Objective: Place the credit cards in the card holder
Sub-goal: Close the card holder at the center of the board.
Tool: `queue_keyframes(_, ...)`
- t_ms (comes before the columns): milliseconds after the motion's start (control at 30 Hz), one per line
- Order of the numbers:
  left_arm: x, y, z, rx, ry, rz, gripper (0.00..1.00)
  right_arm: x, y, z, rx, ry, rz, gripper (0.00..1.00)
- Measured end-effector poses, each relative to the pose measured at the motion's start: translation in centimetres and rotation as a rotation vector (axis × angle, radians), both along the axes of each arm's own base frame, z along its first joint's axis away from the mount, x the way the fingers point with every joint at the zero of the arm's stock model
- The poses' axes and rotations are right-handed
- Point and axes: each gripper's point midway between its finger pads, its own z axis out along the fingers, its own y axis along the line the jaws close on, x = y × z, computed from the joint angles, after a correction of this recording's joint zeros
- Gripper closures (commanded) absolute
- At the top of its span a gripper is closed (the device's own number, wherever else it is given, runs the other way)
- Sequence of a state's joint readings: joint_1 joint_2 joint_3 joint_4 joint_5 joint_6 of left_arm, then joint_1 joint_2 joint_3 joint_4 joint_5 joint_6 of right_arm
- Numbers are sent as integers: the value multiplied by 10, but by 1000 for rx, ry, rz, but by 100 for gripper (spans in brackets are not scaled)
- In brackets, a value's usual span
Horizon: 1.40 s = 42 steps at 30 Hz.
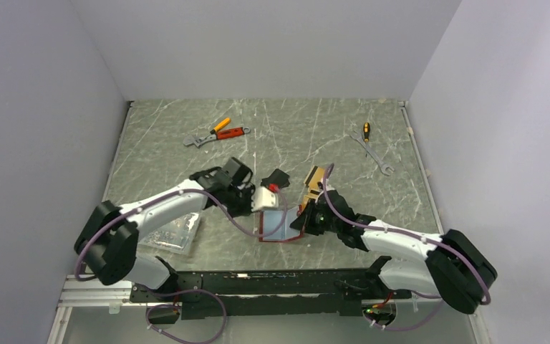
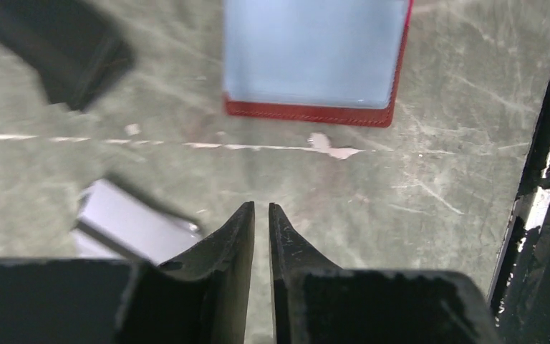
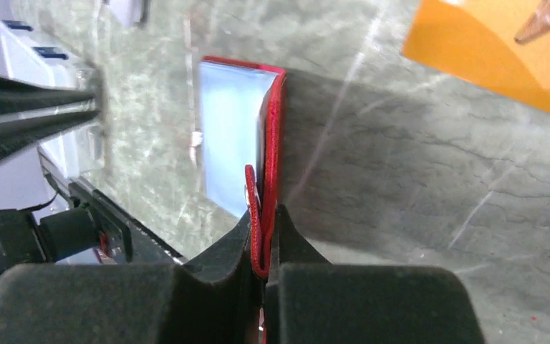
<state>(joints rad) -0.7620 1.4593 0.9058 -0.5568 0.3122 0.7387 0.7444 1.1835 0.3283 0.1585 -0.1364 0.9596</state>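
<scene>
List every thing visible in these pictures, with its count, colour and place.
card holder: one, red with bluish lining, open, near middle.
orange cards: two, orange-gold, beyond the card holder, to the right.
silver card: one, silver-white, lying near the card holder.
black rectangle: one, black, beyond the card holder.
clear box: one, transparent, near left.
handled tools: seemingly two, grey with orange and red handles, far left.
spanner: one, silver, far right.
screwdriver: one, yellow-black handle, beside the spanner.
table: one, green marbled.
left gripper: black, shut, empty.
right gripper: black, shut on the card holder.
</scene>
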Motion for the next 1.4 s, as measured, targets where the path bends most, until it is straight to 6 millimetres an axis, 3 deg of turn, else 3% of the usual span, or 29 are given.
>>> queue_keyframes(100, 19, 4, 39, -100, -26, 58, 73, 5, 3, 26, -12, -70, 27, 100)
queue_keyframes(267, 47, 10, 110, -298, -82, 152, 66, 7, 25, 92, 19, -209, 146, 100)
queue_keyframes(367, 57, 17, 131, -387, -64, 210, 66, -5, 40, 128, 43, -269, 249, 100)
queue_keyframes(500, 73, 37, 133, -466, 33, 307, 66, -31, 55, 170, 94, -332, 386, 100)
queue_keyframes(633, 86, 47, 113, -500, 155, 354, 64, -55, 64, 218, 181, -421, 496, 100)
queue_keyframes(733, 71, 36, 99, -524, 284, 306, 65, -64, 65, 245, 243, -492, 532, 100)
queue_keyframes(833, 42, 21, 99, -540, 388, 212, 66, -64, 63, 261, 277, -554, 521, 100)
queue_keyframes(967, 5, 3, 117, -586, 473, 85, 69, -51, 61, 258, 272, -602, 454, 100)
queue_keyframes(1167, -26, 6, 155, -657, 461, -23, 70, -30, 54, 203, 183, -545, 333, 100)
queue_keyframes(1400, -45, 6, 158, -665, 504, -69, 70, -20, 63, 171, 172, -477, 296, 100)
